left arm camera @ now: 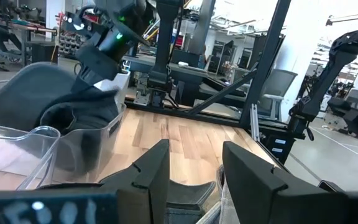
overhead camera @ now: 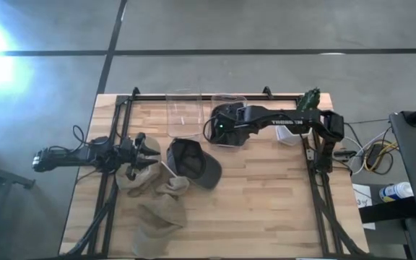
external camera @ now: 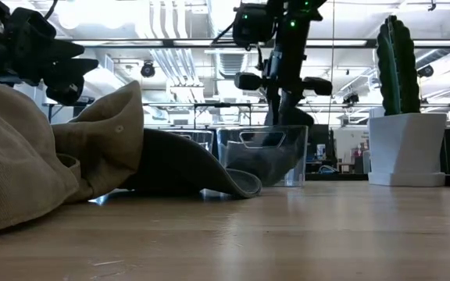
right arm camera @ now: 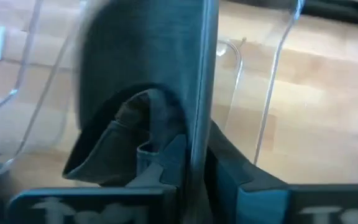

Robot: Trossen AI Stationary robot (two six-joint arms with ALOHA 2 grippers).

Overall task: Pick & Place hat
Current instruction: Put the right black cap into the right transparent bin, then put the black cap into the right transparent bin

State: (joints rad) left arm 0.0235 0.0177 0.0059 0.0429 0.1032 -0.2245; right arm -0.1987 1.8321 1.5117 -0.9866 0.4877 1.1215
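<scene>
A dark hat (right arm camera: 135, 74) is clamped between the closed fingers of the right end effector (overhead camera: 226, 124) and held over a clear bin (overhead camera: 230, 108) at the back of the worktop (overhead camera: 266, 195). A second dark cap (overhead camera: 192, 163) lies beside tan hats (overhead camera: 157, 206). The left end effector (overhead camera: 149, 152) is held open above these.

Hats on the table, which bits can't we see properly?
- Dark hat in the right pincer, right wrist view: blurred, and the pincer covers its middle.
- Grey cap, low view: the tan hat hides its left part.
- Tan hat, left wrist view: only a sliver shows between the open left pincer's fingers.
- High view: hat details too small.
</scene>
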